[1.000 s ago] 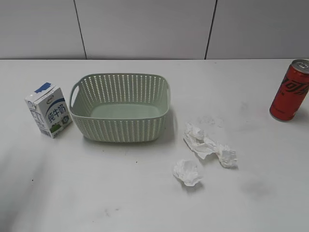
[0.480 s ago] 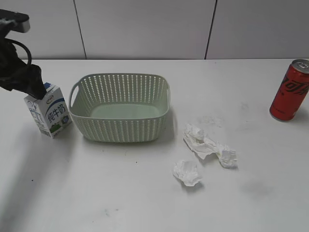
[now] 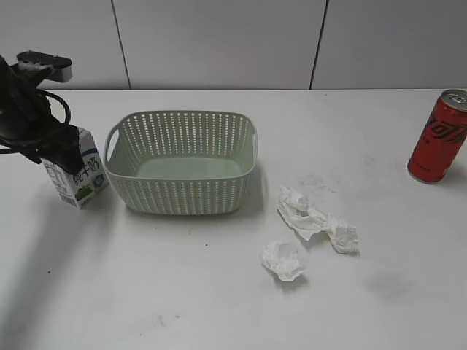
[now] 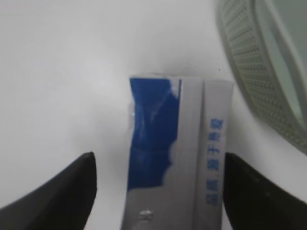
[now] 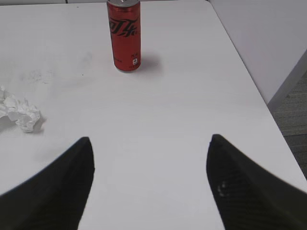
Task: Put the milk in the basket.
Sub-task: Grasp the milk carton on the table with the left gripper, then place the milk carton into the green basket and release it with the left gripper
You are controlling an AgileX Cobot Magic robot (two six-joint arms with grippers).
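Observation:
The milk point(image 3: 85, 173) is a small white carton with a blue top patch. It stands upright on the table just left of the pale green basket point(image 3: 182, 195). My left gripper point(image 3: 61, 149) is lowered over the carton's top and hides part of it. In the left wrist view the milk point(image 4: 192, 143) stands between the open jaws point(image 4: 158, 158). There is a gap on the left side, and the right finger is close to the carton. The basket's perforated wall point(image 4: 259, 81) shows at upper right. My right gripper point(image 5: 149, 139) is open and empty over bare table.
A red soda can point(image 3: 436, 138) stands at the far right; it also shows in the right wrist view point(image 5: 124, 34). Two crumpled white tissues point(image 3: 314, 219) point(image 3: 283, 260) lie right of the basket. The table's right edge point(image 5: 249, 81) is near the can.
My left arm came in from the left and dropped lower over the milk, now covering its top. The carton, basket, can and tissues have not moved.

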